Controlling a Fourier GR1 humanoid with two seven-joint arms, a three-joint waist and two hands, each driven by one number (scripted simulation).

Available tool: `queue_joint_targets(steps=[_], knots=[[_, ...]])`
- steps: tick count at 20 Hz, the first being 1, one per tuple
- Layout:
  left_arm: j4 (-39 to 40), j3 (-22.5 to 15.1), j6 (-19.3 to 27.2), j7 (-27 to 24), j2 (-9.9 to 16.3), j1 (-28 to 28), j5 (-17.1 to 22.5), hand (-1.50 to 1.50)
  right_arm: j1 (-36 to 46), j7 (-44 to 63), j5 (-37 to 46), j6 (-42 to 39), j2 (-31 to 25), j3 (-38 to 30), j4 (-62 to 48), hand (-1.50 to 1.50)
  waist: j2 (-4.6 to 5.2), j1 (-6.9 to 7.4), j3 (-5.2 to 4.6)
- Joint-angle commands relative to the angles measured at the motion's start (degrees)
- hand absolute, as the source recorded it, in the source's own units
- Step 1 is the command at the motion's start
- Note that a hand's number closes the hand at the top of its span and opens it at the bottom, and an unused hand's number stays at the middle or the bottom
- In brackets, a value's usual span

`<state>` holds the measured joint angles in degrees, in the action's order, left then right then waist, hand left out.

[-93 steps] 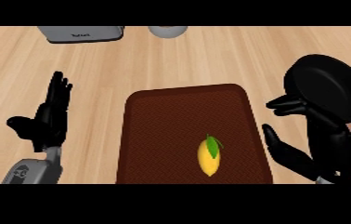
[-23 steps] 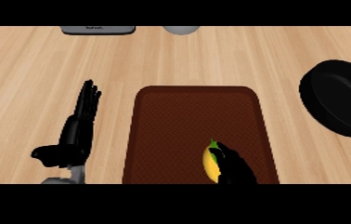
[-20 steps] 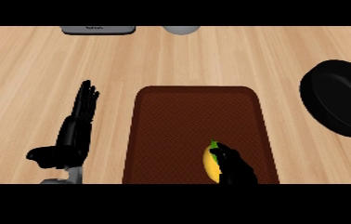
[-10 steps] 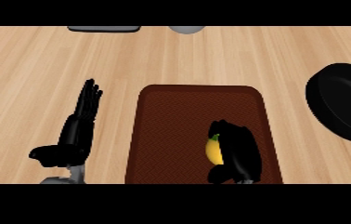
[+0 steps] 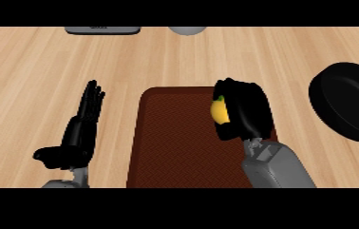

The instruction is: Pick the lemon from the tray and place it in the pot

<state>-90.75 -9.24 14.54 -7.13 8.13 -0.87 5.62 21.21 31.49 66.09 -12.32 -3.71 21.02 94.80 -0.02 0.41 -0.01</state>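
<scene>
My right hand (image 5: 244,109) is curled round the yellow lemon (image 5: 220,111), of which only the left side and a green leaf tip show. Hand and lemon are over the right part of the dark brown tray (image 5: 179,142). The black pot (image 5: 339,104) lies at the right edge of the view, apart from the hand and partly cut off. My left hand (image 5: 79,133) rests open on the counter left of the tray, fingers pointing away from me.
A grey appliance (image 5: 103,30) and a grey round object (image 5: 187,30) sit at the counter's far edge. Bare wooden counter (image 5: 175,57) stretches between them and the tray.
My right hand closed round the lemon and moved it away from me and up the tray's right side. The left hand stayed put.
</scene>
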Motion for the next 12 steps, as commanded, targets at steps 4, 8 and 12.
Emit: queue_joint_targets(steps=[4,8,12], knots=[[0.5,1.2,-0.7,1.4,0.0,-0.9,0.4,0.00,1.8,5.9,7.3,-0.7,0.3,2.6,14.1,1.50,-0.21,-0.74,-0.02],[0.2,0.6,-0.5,-0.7,-0.7,1.7,-0.7,0.00,5.4,12.2,11.2,-9.4,-0.7,0.4,19.7,1.50,-0.25,-0.62,-0.03],[1.1,0.9,-1.9,-2.7,-1.1,2.9,-0.6,0.00,4.1,13.8,12.7,-9.9,-1.0,-2.8,22.1,1.50,-0.12,-0.49,-0.01]])
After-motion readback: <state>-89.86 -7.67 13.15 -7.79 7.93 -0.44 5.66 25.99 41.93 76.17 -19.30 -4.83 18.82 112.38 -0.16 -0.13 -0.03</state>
